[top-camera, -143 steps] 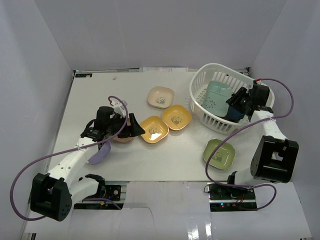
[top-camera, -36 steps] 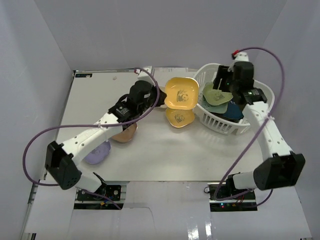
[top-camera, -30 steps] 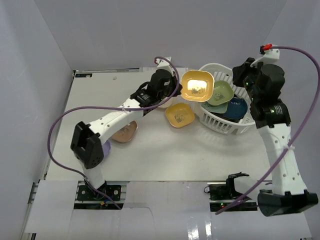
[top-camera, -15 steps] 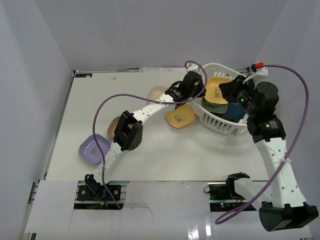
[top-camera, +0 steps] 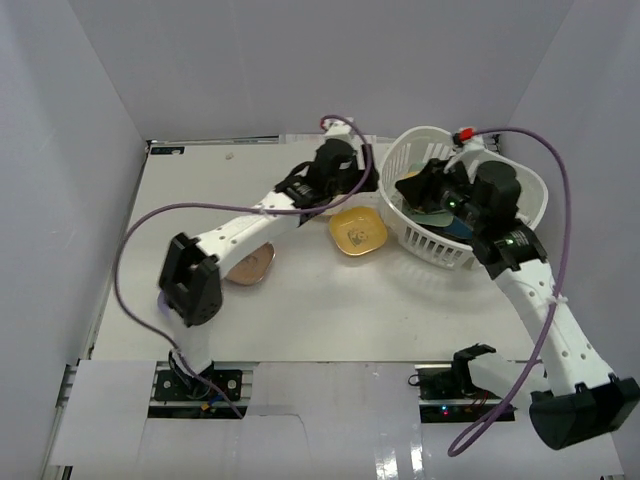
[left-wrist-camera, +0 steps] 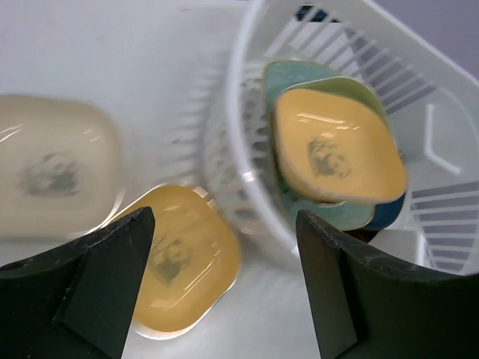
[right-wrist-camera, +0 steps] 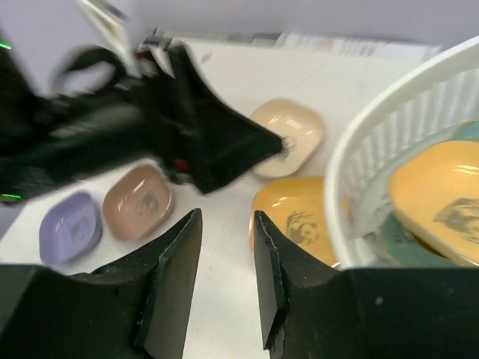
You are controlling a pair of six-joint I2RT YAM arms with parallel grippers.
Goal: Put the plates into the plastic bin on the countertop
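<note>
A yellow plate (left-wrist-camera: 337,146) lies on top of a green and a teal plate inside the plastic bin (left-wrist-camera: 247,149). My left gripper (left-wrist-camera: 224,217) hangs open and empty just left of the bin's rim, above a second yellow plate (left-wrist-camera: 183,258) on the countertop (top-camera: 300,310). Next to that plate lies a beige plate (left-wrist-camera: 56,176). My right gripper (right-wrist-camera: 227,217) hovers over the bin's left edge, jaws apart with nothing between them. The right wrist view shows a brown plate (right-wrist-camera: 138,200) and a lavender plate (right-wrist-camera: 69,226) farther left. From above, the right gripper (top-camera: 412,188) covers most of the bin's (top-camera: 440,245) contents.
The left arm (top-camera: 250,215) stretches diagonally across the table and covers the beige plate from above. The brown plate (top-camera: 247,265) sits beside its forearm. White walls close in the table at the back and both sides.
The left gripper opened, dropped the yellow plate into the bin and drew back left. The right gripper's jaws parted, and it swung over the bin's left side.
</note>
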